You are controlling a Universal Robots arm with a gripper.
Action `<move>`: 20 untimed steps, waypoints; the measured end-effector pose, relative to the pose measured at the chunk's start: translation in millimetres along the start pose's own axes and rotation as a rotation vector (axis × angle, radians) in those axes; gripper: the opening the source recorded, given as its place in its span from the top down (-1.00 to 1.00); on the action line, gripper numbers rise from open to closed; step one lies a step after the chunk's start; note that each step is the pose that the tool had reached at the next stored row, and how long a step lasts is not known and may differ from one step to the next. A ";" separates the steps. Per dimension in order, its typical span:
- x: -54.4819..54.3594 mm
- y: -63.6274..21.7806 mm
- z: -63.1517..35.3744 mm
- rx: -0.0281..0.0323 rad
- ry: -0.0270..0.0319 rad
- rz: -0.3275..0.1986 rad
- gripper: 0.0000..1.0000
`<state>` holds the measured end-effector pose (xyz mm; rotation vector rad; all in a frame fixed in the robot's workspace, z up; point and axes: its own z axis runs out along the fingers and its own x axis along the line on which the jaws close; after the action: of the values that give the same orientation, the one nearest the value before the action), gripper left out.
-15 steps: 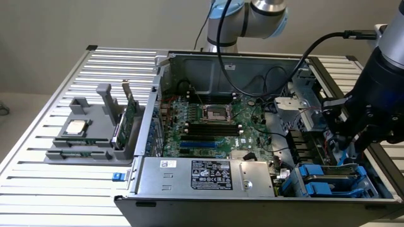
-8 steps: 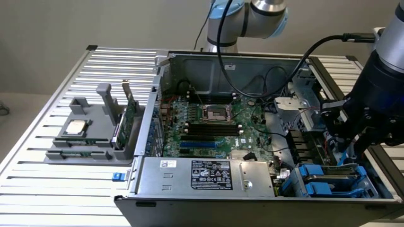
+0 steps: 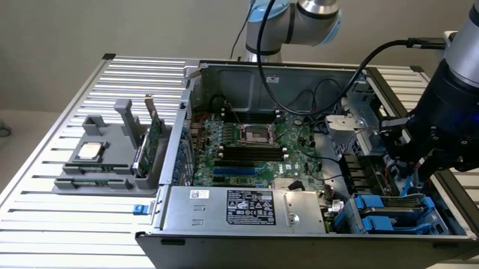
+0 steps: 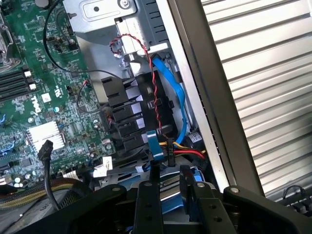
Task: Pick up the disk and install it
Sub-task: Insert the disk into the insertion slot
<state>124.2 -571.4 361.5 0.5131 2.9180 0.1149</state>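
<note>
We judge installing in hand: the gripper looks part open and empty by the disk bay. Seating calls for keeping clear of cables.

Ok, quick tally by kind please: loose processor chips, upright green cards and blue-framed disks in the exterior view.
Processor chip, in the grey holder: 1
Upright green card, same holder: 1
Disk, in the case by the end effector: 1
Total: 3
</note>
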 end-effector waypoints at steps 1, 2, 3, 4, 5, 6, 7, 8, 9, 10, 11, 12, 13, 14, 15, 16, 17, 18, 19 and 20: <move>-0.1 0.1 0.1 -0.0002 0.0001 0.000 0.39; 0.0 0.0 0.1 -0.0003 0.0002 0.000 0.39; 0.0 0.0 0.3 -0.0004 0.0002 0.000 0.39; 0.0 0.0 0.7 -0.0005 0.0001 0.000 0.39; 0.1 0.0 1.1 -0.0005 -0.0001 0.000 0.39; 0.2 0.1 1.5 -0.0007 -0.0001 0.000 0.39; 0.3 0.2 2.0 -0.0010 -0.0003 0.000 0.39; 0.5 0.2 2.6 -0.0017 -0.0004 0.000 0.39; 0.6 0.2 3.2 -0.0029 -0.0004 0.001 0.39; 0.6 0.3 3.5 -0.0041 -0.0006 0.001 0.39; 0.6 0.3 3.9 -0.0058 -0.0007 0.001 0.39; 0.6 0.5 4.1 -0.0074 -0.0010 0.002 0.39; 0.5 0.8 4.4 -0.0092 -0.0015 0.002 0.39; 0.4 1.0 4.7 -0.0107 -0.0024 0.002 0.39; 0.3 1.2 4.9 -0.0119 -0.0033 0.002 0.39; 0.2 1.4 4.9 -0.0126 -0.0043 0.002 0.39; 0.0 1.5 5.0 -0.0130 -0.0052 0.002 0.39; 0.0 1.5 5.1 -0.0131 -0.0058 0.003 0.39; -0.1 1.5 5.2 -0.0133 -0.0064 0.003 0.39; -0.1 1.6 5.3 -0.0134 -0.0070 0.003 0.39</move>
<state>125.8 -569.8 356.4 0.5150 2.9077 0.1327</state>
